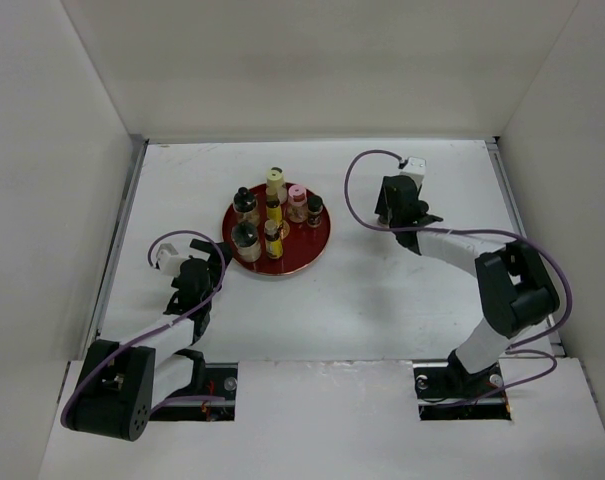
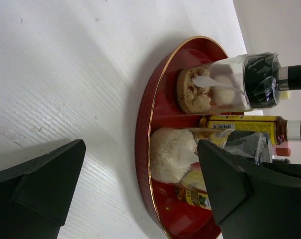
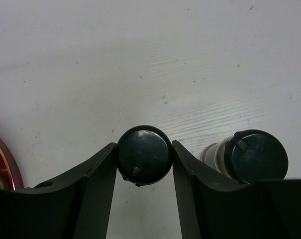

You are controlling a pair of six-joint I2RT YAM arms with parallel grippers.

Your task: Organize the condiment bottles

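Left gripper (image 2: 141, 144): jaws spread, holding nothing. It sits low on the bench (image 1: 382, 300), just off the near-left rim of the tray (image 1: 317, 250). In the wrist view the rim falls between the fingers, and one finger (image 2: 240, 194) overlaps the white-filled jar (image 2: 175, 154). Can't tell if they touch.

Tray: seven bottles, all upright and packed close.
- Near row: white-filled jar, with a slim yellow bottle (image 1: 272, 236) to its right.
- Mid row: tan jar (image 1: 245, 202) with a black cap, second yellow bottle (image 1: 273, 211), pink-cap bottle (image 1: 298, 198), small dark bottle (image 1: 315, 207).
- Farthest: cream-cap bottle (image 1: 275, 180).

Right gripper (image 3: 144, 145): well right of the tray, over bare bench, pointing more sideways than down. Jaws are pressed on a black-cap bottle (image 3: 144, 157), and both fingers meet the cap's sides. The bottle is upright, seen from straight above. The spare bottle (image 3: 254, 157), also black-capped and with a pale neck showing, stands just outside one finger, off the tray. Only a sliver of the tray rim shows at the left edge of that wrist view. From overhead the wrist partly hides both of these bottles.
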